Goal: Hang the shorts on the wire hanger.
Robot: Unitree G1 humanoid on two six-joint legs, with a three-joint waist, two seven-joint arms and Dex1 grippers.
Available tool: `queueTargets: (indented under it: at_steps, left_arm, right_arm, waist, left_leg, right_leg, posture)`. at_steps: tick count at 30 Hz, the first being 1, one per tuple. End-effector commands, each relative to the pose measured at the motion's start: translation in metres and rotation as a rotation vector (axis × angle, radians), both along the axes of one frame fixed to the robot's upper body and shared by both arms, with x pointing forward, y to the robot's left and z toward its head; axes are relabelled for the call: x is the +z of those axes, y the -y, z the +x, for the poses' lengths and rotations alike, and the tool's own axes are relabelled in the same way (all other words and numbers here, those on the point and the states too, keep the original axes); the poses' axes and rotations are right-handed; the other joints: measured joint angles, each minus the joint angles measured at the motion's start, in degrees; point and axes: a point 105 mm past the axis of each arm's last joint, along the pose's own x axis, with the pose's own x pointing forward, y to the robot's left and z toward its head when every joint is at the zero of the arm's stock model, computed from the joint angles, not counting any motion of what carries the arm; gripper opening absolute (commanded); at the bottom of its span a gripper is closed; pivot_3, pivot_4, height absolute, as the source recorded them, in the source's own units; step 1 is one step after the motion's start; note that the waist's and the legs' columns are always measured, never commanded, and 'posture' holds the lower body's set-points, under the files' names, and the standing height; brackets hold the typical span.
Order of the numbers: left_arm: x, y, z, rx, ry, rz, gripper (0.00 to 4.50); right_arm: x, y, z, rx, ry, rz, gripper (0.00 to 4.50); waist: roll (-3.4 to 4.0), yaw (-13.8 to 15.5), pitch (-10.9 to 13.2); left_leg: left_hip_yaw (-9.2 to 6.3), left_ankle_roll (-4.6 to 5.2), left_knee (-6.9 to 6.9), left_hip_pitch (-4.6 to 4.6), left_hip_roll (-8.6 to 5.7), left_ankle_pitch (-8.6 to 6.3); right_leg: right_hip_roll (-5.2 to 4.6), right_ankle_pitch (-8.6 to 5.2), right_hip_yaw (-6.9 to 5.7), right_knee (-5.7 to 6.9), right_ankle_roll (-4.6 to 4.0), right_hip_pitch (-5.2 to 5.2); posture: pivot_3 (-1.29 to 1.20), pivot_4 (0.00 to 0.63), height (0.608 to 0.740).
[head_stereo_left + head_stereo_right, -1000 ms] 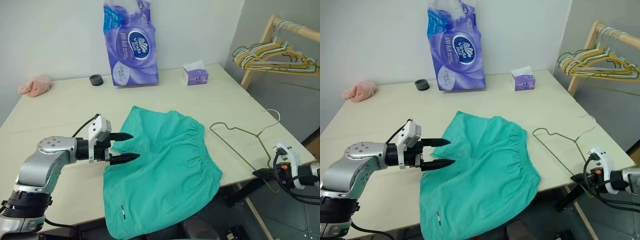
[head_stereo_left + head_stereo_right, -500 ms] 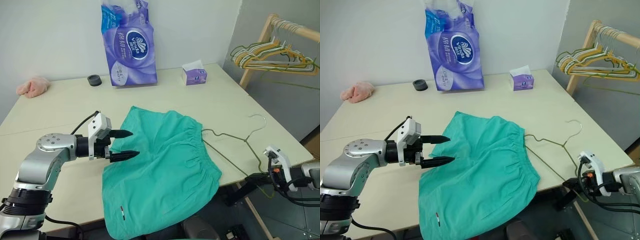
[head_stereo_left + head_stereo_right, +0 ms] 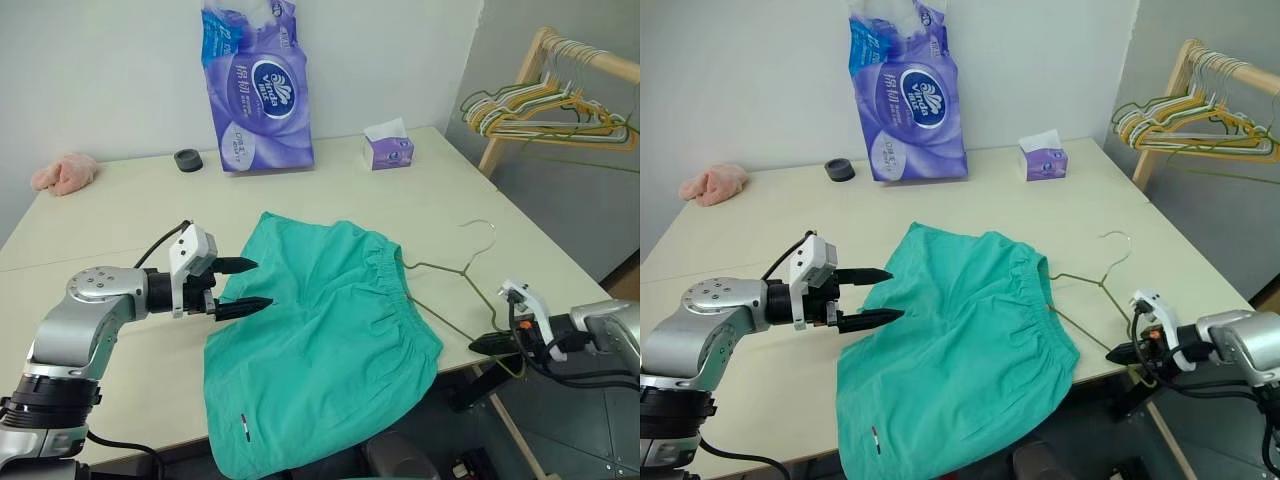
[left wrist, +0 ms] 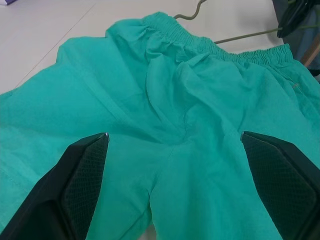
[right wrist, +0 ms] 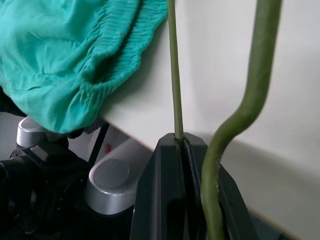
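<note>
The teal-green shorts [image 3: 320,320] lie flat on the table [image 3: 120,220], with the waistband to the right and one leg hanging over the front edge. My left gripper [image 3: 262,283] is open just above the shorts' left edge, both fingers over the cloth [image 4: 175,100]. At the table's right front edge, my right gripper [image 3: 478,343] is shut on the wire hanger [image 5: 173,75]. The hanger [image 3: 435,268] is held just above the table. Its hook points away and its left corner reaches the waistband.
At the back stand a purple tissue pack [image 3: 258,85], a small tissue box [image 3: 388,150] and a black ring [image 3: 187,160]. A pink cloth [image 3: 65,172] lies at the far left. A wooden rack with several hangers [image 3: 545,105] stands off the table's right side.
My right gripper has pulled the wire hanger left over the table until its corner meets the shorts' waistband. The left gripper has stayed in place, open.
</note>
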Motion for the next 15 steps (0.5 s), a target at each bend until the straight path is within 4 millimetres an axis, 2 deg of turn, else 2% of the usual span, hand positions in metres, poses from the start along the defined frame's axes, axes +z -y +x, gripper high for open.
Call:
queueTargets:
  at_steps: [1,10,15]
  left_arm:
    - [0.015,-0.005,0.002,0.021,0.068,0.007,4.47]
    - [0.016,-0.005,0.003,0.045,0.084,-0.002,4.47]
    - [0.017,-0.008,0.005,0.075,0.102,-0.006,4.47]
  right_arm:
    - [0.007,-0.009,0.008,0.022,-0.017,0.047,0.0]
    - [0.005,-0.036,0.035,-0.069,-0.096,0.134,0.0]
    - [0.019,-0.051,0.055,-0.088,-0.01,0.163,0.0]
  waist:
    - [0.0,0.1,0.0]
    - [0.01,0.2,0.0]
    - [0.02,0.4,0.0]
  left_leg:
    - [0.0,0.0,0.0,0.0,0.0,0.0]
    - [-0.03,0.0,0.01,-0.02,0.01,0.0]
    - [-0.05,0.0,0.04,-0.05,0.02,0.0]
  right_leg:
    - [0.0,0.0,0.0,0.0,0.0,0.0]
    - [-0.01,0.0,-0.01,0.03,0.0,0.0]
    - [-0.06,0.01,-0.01,0.05,0.0,-0.01]
  posture:
    - [-0.28,0.04,0.74]
    - [-0.26,0.037,0.74]
    - [-0.25,0.028,0.74]
